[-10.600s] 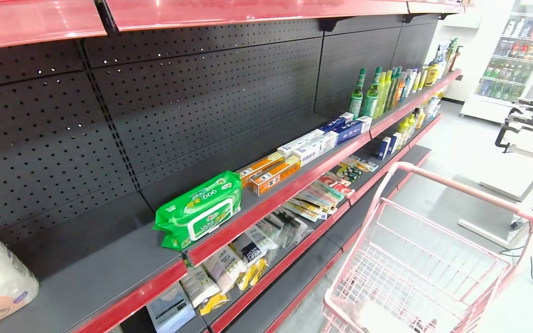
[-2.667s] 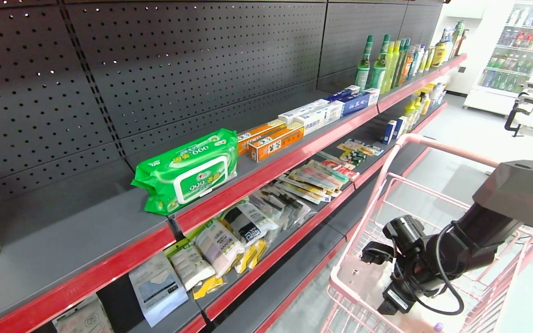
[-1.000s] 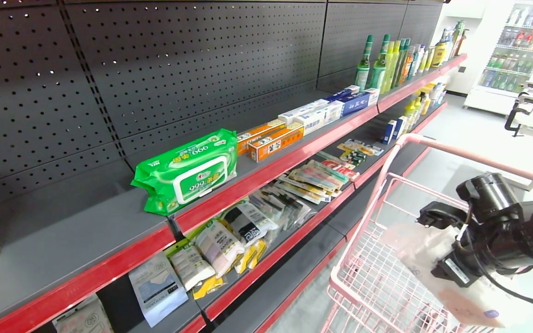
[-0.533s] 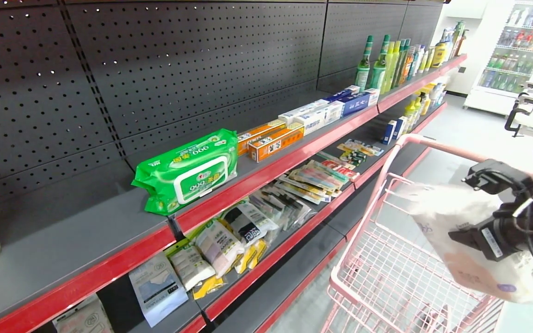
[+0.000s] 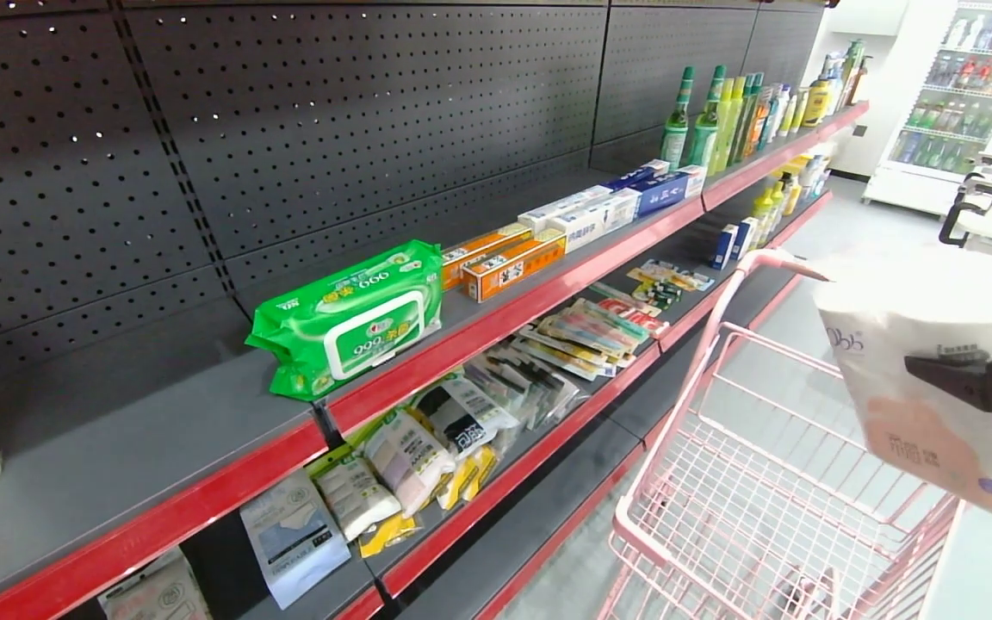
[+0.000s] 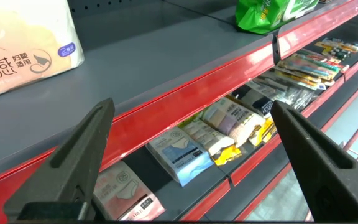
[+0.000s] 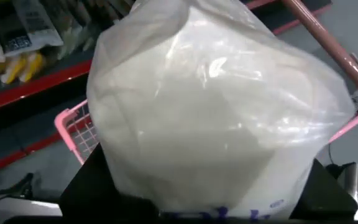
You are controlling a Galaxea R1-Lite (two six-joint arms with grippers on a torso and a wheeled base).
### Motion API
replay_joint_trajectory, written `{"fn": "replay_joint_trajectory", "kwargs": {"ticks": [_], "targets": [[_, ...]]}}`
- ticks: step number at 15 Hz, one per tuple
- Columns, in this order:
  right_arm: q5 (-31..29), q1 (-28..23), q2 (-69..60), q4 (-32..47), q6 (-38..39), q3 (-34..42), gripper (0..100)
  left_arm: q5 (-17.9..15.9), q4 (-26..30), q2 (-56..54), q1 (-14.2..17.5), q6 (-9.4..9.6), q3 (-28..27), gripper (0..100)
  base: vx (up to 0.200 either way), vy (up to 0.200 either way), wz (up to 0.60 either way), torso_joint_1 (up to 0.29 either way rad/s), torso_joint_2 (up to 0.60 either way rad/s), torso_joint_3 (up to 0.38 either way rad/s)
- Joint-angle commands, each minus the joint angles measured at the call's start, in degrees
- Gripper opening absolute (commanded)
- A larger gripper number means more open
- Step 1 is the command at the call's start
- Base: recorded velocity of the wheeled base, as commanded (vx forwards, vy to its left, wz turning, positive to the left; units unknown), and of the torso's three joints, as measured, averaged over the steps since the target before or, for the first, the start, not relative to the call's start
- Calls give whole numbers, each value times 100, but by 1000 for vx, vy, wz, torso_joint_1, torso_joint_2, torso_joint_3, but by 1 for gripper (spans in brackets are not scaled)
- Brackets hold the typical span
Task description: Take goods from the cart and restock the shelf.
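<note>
Up it comes: the right end effector (image 5: 970,383) has hauled the white plastic-wrapped pack of paper rolls (image 5: 918,319) clear of the pink wire cart (image 5: 773,258) and now clamps it by its sides, high above the basket. The left end effector (image 6: 191,106) hangs spread and empty over the grey, red-edged shelf (image 5: 160,430), near a matching white pack (image 6: 23,43) standing there. Best play, I reckon: keep the squeeze firm on that slippery-looking film, swing wide of the green wipes packet (image 5: 350,314), and land it flat on the bare stretch between those two.
</note>
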Motion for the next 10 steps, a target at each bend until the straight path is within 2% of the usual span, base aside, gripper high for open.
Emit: {"fn": "replay_joint_trajectory", "kwargs": {"ticks": [1, 5, 10], "targets": [[104, 33, -1022, 10, 201, 489, 0, 1, -6, 0, 4, 2, 0, 100, 0, 0, 0, 0, 0, 0], [95, -11, -2068, 54, 227, 1183, 0, 1, -6, 9, 4, 2, 0, 100, 0, 0, 0, 0, 0, 0], [78, -82, -2341, 45, 209, 1499, 0, 1, -6, 0, 4, 2, 0, 100, 0, 0, 0, 0, 0, 0]]}}
